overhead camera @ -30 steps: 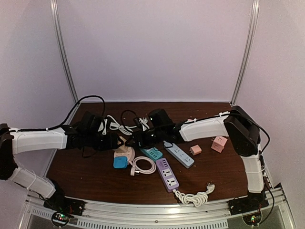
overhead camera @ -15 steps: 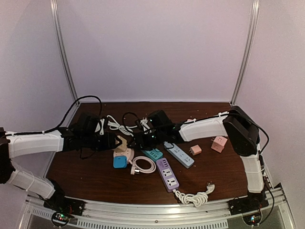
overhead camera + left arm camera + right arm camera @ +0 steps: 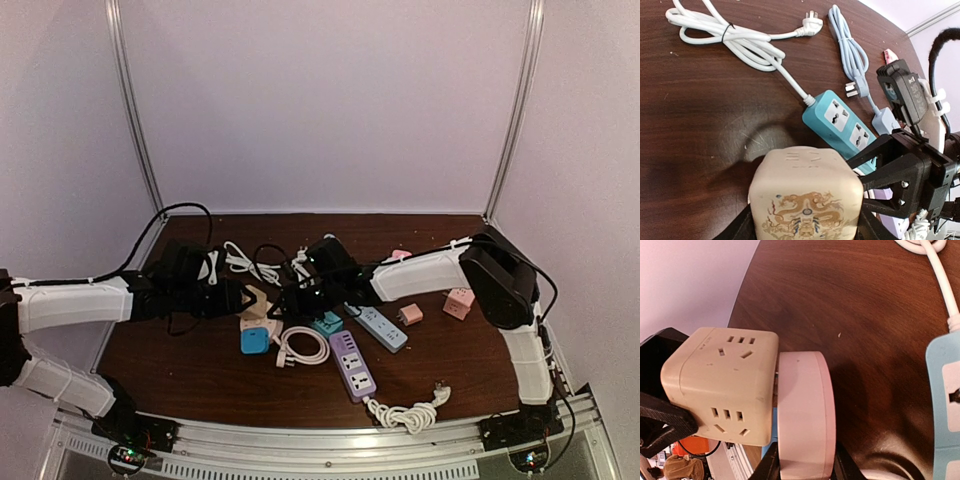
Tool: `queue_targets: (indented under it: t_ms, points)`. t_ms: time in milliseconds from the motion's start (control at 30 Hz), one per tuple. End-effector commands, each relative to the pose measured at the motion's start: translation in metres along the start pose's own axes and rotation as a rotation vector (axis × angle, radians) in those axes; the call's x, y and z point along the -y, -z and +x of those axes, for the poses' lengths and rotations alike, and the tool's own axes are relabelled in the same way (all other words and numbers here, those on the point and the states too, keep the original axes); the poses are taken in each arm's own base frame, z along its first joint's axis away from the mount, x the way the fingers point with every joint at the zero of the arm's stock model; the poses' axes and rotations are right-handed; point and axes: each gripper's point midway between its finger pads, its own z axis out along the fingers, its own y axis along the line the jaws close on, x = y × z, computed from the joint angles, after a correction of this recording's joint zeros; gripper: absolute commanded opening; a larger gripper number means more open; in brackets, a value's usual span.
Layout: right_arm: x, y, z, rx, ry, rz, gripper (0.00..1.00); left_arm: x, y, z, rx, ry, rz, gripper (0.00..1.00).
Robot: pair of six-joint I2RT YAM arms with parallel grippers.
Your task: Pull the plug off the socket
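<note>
A cream cube socket [image 3: 805, 200] with a dragon print is clamped in my left gripper [image 3: 805, 227], which is shut on it. It also shows in the top view [image 3: 254, 298] and in the right wrist view [image 3: 722, 385]. A rounded pale-pink power strip sits against the cube's side, with a thin gap where metal prongs show. My right gripper [image 3: 802, 465] is shut on this strip. In the top view both grippers meet at the table's centre-left, the left [image 3: 238, 298] and the right [image 3: 285, 300] facing each other.
A teal power strip [image 3: 840, 120] and a light blue strip [image 3: 378, 327] lie just right of the grippers. A purple strip [image 3: 351, 364], a blue cube [image 3: 254, 340], a white coiled cable [image 3: 302, 346] and two pink cubes [image 3: 459, 300] lie around. A white cable bundle [image 3: 730, 37] lies behind.
The right gripper has shifted slightly toward the near side, with the cube and power strip held between the grippers. The cube now sits a little higher above the table.
</note>
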Motion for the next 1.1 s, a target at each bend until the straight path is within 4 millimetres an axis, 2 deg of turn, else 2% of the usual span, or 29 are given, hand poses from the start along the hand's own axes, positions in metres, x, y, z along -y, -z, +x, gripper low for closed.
queue_targets:
  t_ms: [0, 167, 333, 500, 600, 700, 867, 967, 1067]
  points:
    - [0.004, -0.001, -0.003, 0.018, -0.014, 0.032, 0.11, 0.040, 0.018, -0.038, 0.143, -0.010, 0.165, 0.18]
    - [0.013, -0.002, -0.002, 0.031, -0.101, 0.055, 0.00, 0.046, 0.031, -0.048, 0.206, -0.038, 0.182, 0.17]
    - [0.023, -0.002, -0.002, 0.058, -0.174, 0.087, 0.00, 0.054, 0.043, -0.054, 0.256, -0.075, 0.205, 0.18]
    - [0.039, -0.003, -0.001, 0.088, -0.224, 0.142, 0.00, 0.077, 0.044, -0.047, 0.249, -0.150, 0.238, 0.19]
    - [0.047, -0.002, 0.001, 0.095, -0.236, 0.169, 0.00, 0.083, 0.051, -0.051, 0.265, -0.158, 0.242, 0.21]
    - [0.047, -0.003, 0.003, 0.093, -0.234, 0.158, 0.00, 0.077, 0.060, -0.058, 0.295, -0.154, 0.195, 0.24]
    - [0.040, -0.004, 0.001, 0.089, -0.213, 0.135, 0.00, 0.042, 0.064, -0.064, 0.279, -0.125, -0.013, 0.24]
    - [0.024, -0.007, -0.001, 0.073, -0.184, 0.073, 0.01, 0.014, 0.063, -0.063, 0.243, -0.068, -0.111, 0.23]
    - [0.009, -0.014, 0.001, 0.042, -0.148, 0.042, 0.02, -0.005, 0.060, -0.061, 0.212, -0.037, -0.162, 0.23]
